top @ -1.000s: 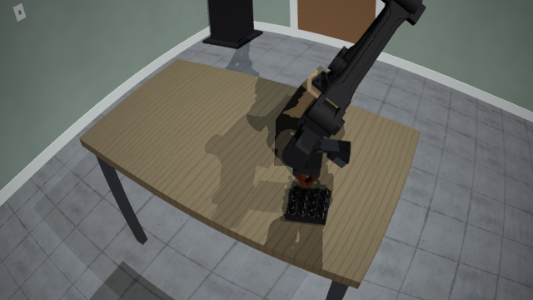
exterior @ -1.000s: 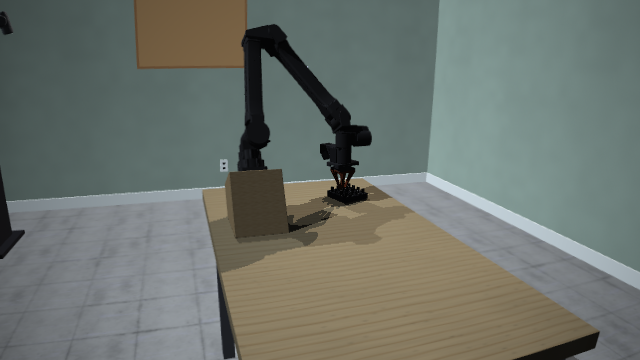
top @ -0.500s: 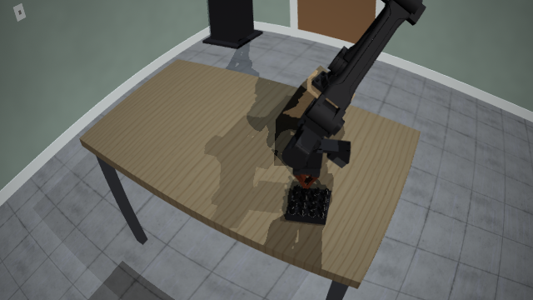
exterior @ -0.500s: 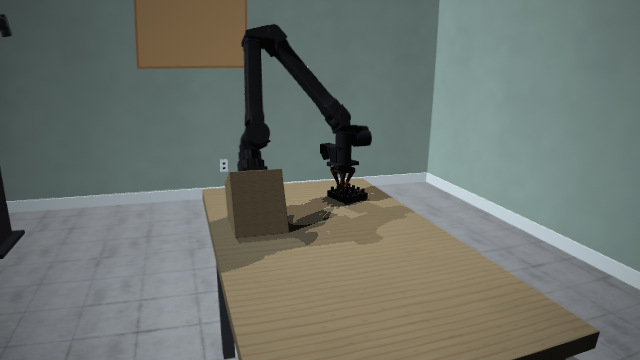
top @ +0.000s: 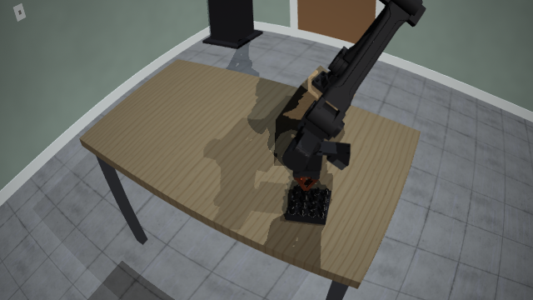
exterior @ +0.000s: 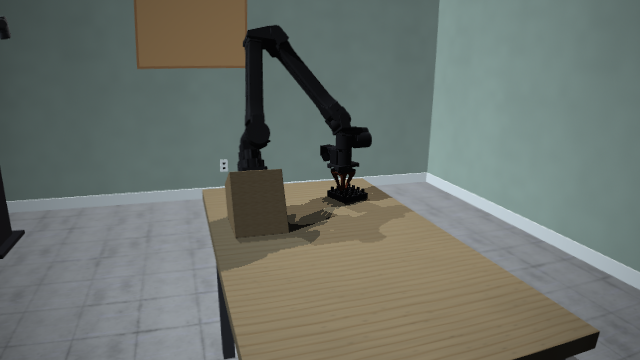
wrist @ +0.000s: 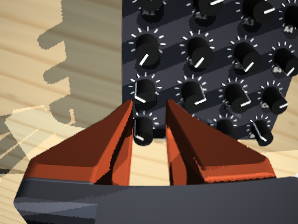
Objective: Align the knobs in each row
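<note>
The black knob box [top: 308,205] stands on the wooden table near its front edge; it also shows in the exterior view [exterior: 347,194] and the wrist view [wrist: 213,56]. It carries several black knobs with white lines and rings of white marks. My gripper [wrist: 149,109] points straight down over the box's edge nearest the arm, as the top and exterior views show [top: 306,182] [exterior: 343,181]. Its orange fingers stand a narrow gap apart, on either side of the corner knob [wrist: 143,129] at the near left in the wrist view. I cannot tell that they touch it. Its white line points left and slightly up.
A tan block [exterior: 256,209] stands on the table beside the arm's base, left of the knob box in the exterior view. The arm hides most of it in the top view. The table edge lies close behind the box [top: 291,254].
</note>
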Tool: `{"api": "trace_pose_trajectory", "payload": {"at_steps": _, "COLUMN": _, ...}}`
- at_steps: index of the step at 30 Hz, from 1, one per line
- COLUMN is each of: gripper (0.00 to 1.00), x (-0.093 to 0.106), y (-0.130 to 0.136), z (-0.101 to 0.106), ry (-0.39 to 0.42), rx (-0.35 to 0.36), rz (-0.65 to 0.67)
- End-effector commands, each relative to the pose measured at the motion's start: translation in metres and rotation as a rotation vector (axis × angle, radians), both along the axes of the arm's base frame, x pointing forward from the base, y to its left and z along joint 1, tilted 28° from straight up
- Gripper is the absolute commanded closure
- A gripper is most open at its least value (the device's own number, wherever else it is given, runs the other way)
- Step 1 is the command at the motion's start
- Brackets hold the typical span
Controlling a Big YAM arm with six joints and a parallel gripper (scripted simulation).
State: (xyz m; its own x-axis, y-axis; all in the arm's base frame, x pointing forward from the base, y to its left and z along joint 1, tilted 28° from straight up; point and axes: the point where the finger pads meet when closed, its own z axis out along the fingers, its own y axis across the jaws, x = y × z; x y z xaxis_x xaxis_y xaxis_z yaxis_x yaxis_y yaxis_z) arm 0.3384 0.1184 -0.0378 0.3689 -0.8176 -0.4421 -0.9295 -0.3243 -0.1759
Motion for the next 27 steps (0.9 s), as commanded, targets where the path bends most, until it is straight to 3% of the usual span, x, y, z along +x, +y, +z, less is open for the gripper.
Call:
{"api": "trace_pose_trajectory", "payload": {"at_steps": 1, "gripper": 0.82, "x": -0.0063, "y": 0.0043, "z": -0.0073, "ry": 0.016, "rx": 0.000, "rz": 0.000}}
{"api": "trace_pose_trajectory", "payload": {"at_steps": 27, "gripper": 0.82, "x": -0.0052, "y": 0.0042, "z": -0.0089, "ry": 0.009, "rx": 0.000, "rz": -0.002}}
